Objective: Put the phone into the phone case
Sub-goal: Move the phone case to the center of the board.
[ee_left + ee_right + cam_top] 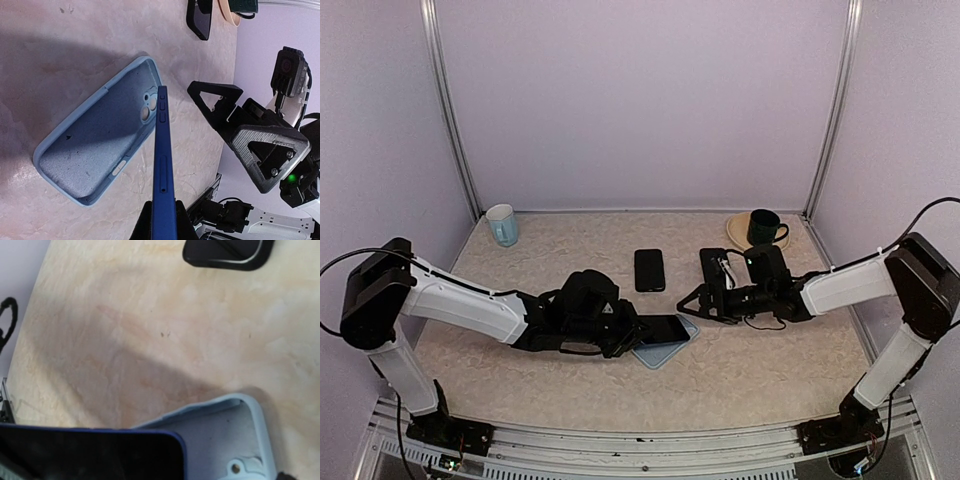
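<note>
Left gripper (623, 336) is clamping hard on one end of the phone (162, 150), carrying it edge-on. The rest of the phone is sticking out past the jaw tips and hanging over the case (90, 155). The case is lying open side up on the table (560, 255), below and just beyond those tips. Cannot tell whether the phone's far end is touching the case rim.

Right gripper (692, 305) is standing with jaws spread wide, gripping nothing. Its tips are pointing at the phone's free end, near but apart.

Handling, judged:
- The phone is looking stiff, smooth and glassy, so it is likely slippery. A pinch across the long edges near one end, clear of the side buttons, is looking safest.
- The case is looking light and bendy, and is likely to skid when pressed. It may want pinning at the rim.

Count:
- one held phone
- one second phone (649, 270) lying well beyond the left jaws
- one dark slab (714, 266) behind the right jaws, phone or case unclear
- one case
- one pale cup (502, 225)
- one dark mug (763, 226)
</note>
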Controlling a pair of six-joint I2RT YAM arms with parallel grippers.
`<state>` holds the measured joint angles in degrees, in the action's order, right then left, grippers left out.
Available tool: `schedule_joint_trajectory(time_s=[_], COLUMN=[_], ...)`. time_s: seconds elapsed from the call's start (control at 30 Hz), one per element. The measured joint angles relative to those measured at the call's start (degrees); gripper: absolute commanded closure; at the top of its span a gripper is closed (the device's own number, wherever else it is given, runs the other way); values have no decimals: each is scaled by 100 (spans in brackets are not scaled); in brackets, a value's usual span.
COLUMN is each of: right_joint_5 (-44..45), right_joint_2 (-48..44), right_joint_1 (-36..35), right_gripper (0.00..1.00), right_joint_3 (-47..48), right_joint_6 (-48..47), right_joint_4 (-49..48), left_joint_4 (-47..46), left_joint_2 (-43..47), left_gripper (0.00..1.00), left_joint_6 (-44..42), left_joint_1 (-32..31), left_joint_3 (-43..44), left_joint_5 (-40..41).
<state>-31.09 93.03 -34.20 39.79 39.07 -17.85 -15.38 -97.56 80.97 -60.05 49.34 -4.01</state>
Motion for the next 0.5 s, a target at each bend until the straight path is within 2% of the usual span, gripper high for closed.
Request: schedule_joint_trajectory(time_s=[0.5], right_joint_5=[-133], right_joint_2=[319], right_joint_1=[15], right_gripper=[0], right_joint_3=[0], right_joint_6=[0], right_joint_4=[-190], left_joint_4=[-4], left_joint_2=[-304], left_gripper=[100], left_joint_6=[433], left_joint_1=[-26], left_joint_3=[162], left_joint_5=[85])
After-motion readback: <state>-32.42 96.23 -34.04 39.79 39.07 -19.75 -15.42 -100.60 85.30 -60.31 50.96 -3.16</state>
